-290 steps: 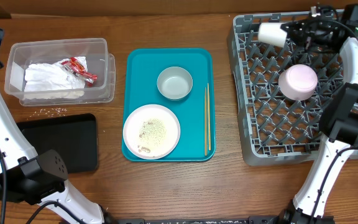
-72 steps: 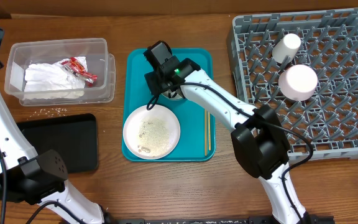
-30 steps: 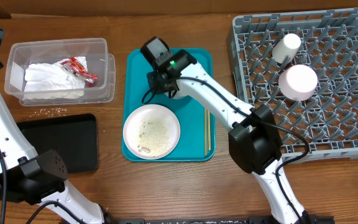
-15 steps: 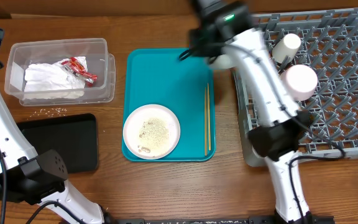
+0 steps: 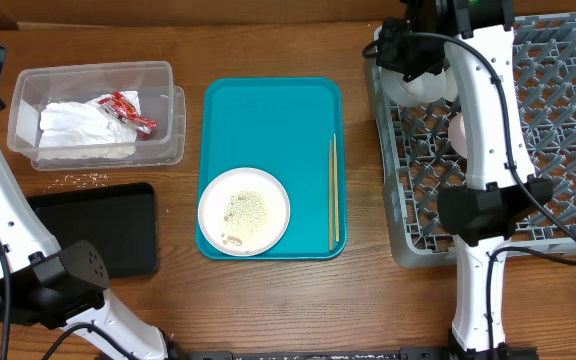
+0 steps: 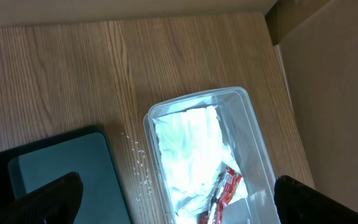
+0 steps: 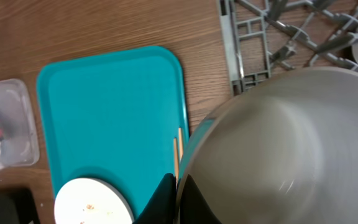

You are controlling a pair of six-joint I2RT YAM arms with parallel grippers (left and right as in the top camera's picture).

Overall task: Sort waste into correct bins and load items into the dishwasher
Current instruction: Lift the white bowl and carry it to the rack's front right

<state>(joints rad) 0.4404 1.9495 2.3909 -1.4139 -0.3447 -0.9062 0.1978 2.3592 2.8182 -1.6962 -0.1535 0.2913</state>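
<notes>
My right gripper (image 5: 409,52) is shut on the rim of the grey bowl (image 5: 420,84) and holds it over the far left corner of the grey dish rack (image 5: 528,190). In the right wrist view the fingers (image 7: 168,196) pinch the rim of the bowl (image 7: 284,143). The white plate (image 5: 244,211) with food scraps lies on the teal tray (image 5: 268,120). The white bowl (image 5: 458,132) in the rack is mostly hidden by my arm. My left gripper (image 6: 176,205) is open and empty above the clear tub (image 6: 253,143), which holds napkins (image 6: 188,149) and the red wrapper (image 6: 225,191).
Chopsticks (image 5: 333,195) lie along the teal tray's right side. The black tray (image 5: 98,228) sits in front of the clear tub (image 5: 163,110), with rice scraps (image 5: 83,180) on the wood between them. A cardboard wall (image 6: 334,93) stands beyond the tub.
My right gripper lifted the grey bowl off the teal tray and carried it right to the rack's far left corner. The left arm has not moved.
</notes>
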